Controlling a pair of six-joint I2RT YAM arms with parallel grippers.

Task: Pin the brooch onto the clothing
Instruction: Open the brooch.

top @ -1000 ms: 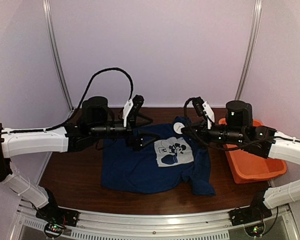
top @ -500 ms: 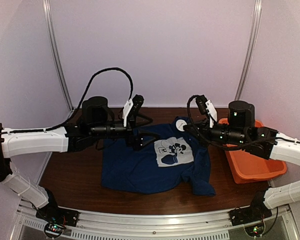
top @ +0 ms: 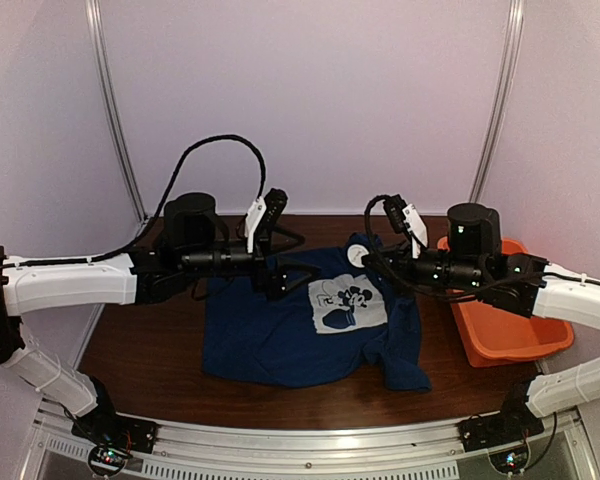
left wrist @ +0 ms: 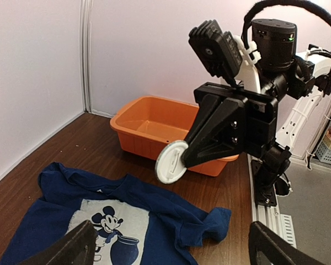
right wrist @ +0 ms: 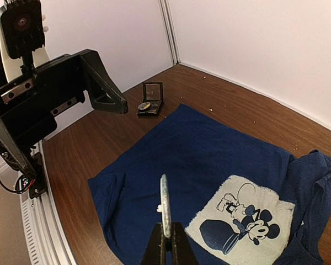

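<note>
The navy T-shirt [top: 280,340] with the white mouse print lies flat on the brown table, and shows in both wrist views [left wrist: 171,215] [right wrist: 198,154]. My right gripper [top: 365,258] [right wrist: 166,238] is shut on the brooch [right wrist: 165,212], held edge-on and upright above the shirt near the collar. The left wrist view shows the brooch's white back with its pin [left wrist: 171,162]. In the top view the brooch is a small pale disc [top: 357,256]. My left gripper [top: 278,280] [left wrist: 171,245] is open and empty, hovering over the shirt's left part.
An orange plastic tub [top: 500,330] [left wrist: 149,124] stands at the table's right, beside the shirt. A small black hinged box [right wrist: 150,102] lies open on the wood just beyond the shirt's far-left edge. Walls close off the back and sides.
My right arm swung slightly right and back left with the brooch still in its jaws. The left arm and the shirt have not moved.
</note>
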